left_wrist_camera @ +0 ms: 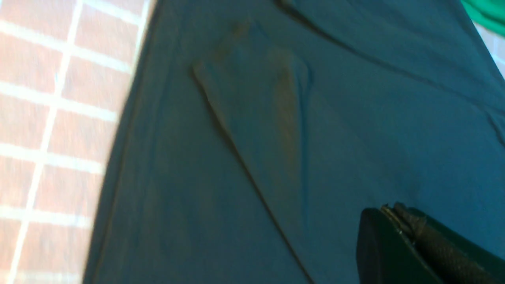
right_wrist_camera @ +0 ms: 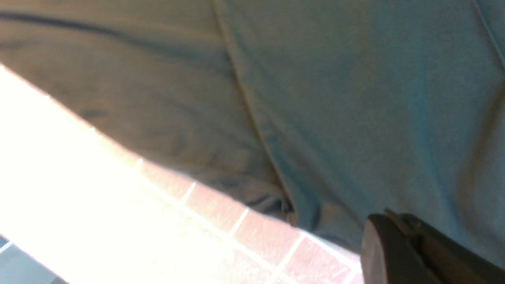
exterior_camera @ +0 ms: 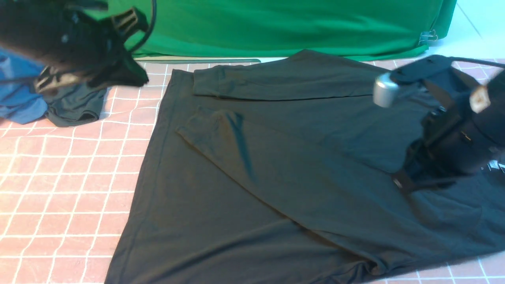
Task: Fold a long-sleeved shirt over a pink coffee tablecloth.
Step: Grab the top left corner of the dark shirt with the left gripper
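The long-sleeved shirt (exterior_camera: 284, 185) lies spread flat over the middle and right of the pink coffee tablecloth (exterior_camera: 59, 177). One sleeve (exterior_camera: 236, 154) is laid slantwise across the body and the other sleeve (exterior_camera: 256, 83) lies along the cloth's far side.

My left tool (left_wrist_camera: 390, 221) is high over the tablecloth's far left part. Its jaws are together and nothing is in them. My right tool (right_wrist_camera: 390, 227) hangs over the tablecloth's right side above the shirt, also closed and empty as far as I can see.

My main worry is layers. If I pinch only the top sleeve, I'd expect it to slide off the body and undo the fold. If I bite too deep, the tablecloth could come up with the knit.

The shirt's bunched corner (right_wrist_camera: 276, 205) lies close to the tablecloth's near right edge, with bright tablecloth beyond it. A pull that way could drag fabric over the edge.

At the tablecloth's far left sit a small dark garment (exterior_camera: 75, 106) and a blue garment (exterior_camera: 15, 98), close under my left arm, and a low sweep there could snag them.

The open room is the bare grid on the tablecloth's left half. The green cloth (exterior_camera: 276, 27) closes off its far edge
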Available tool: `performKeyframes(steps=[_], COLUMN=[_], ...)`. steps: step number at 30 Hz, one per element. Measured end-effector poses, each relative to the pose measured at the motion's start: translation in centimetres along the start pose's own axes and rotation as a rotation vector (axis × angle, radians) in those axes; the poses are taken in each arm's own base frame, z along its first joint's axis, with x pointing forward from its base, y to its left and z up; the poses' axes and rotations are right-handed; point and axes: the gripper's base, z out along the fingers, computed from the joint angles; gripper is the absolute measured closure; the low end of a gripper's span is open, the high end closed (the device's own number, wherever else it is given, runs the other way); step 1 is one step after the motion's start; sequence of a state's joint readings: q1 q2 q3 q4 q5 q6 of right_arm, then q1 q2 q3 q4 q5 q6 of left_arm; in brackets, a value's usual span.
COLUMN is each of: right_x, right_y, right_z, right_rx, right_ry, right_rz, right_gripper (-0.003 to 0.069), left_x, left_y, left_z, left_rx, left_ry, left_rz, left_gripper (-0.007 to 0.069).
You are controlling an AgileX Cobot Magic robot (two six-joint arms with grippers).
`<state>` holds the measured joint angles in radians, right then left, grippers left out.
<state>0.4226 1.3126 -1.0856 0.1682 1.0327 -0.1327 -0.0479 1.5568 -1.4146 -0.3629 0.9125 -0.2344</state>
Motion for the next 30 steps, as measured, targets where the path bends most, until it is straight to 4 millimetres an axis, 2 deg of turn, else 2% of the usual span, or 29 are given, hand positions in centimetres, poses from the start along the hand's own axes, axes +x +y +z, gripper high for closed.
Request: performKeyframes(steps=[2, 7, 10, 11, 13, 18, 21, 25, 30], right_x=[0.8, 2.5, 2.9, 3.0, 3.1, 3.1, 3.1, 3.1, 3.1], right_y=[0.2, 0.7, 0.8, 0.9, 0.9, 1.0, 1.0, 1.0, 1.0], right_z=[-0.9, -3.4, -4.4, -4.8, -5.0, -5.0, -5.0, -5.0, -5.0], right_rx=[0.001, 0.005, 0.004, 0.003, 0.000, -0.012, -0.013, -0.014, -0.014], right_ry=[-0.028, -0.117, -0.163, -0.180, -0.191, -0.193, -0.195, -0.196, -0.198], right_rz=[-0.003, 0.007, 0.030, 0.034, 0.039, 0.065, 0.067, 0.070, 0.075], right_gripper=[0.0620, 0.0620, 0.0620, 0.0620, 0.0620, 0.0620, 0.0620, 0.0620, 0.0620], left_x=[-1.2, -4.4, -5.8, -6.2, -6.9, -7.8, -7.8, -7.6, -7.5], left_y=[0.1, 0.5, 0.5, 0.7, 0.4, -0.4, -0.2, 0.6, 1.1], left_z=[1.7, 8.1, 11.7, 13.4, 15.5, 19.1, 20.9, 22.9, 24.3], left_rx=[-0.016, -0.081, -0.116, -0.139, -0.154, -0.134, -0.131, -0.154, -0.151], left_ry=[0.006, 0.026, 0.030, 0.028, 0.003, -0.070, -0.093, -0.114, -0.134], left_rz=[0.011, 0.055, 0.099, 0.127, 0.169, 0.241, 0.264, 0.305, 0.309], left_gripper=[0.0610, 0.0577, 0.0507, 0.0460, 0.0386, 0.0238, 0.0186, 0.0159, 0.0159])
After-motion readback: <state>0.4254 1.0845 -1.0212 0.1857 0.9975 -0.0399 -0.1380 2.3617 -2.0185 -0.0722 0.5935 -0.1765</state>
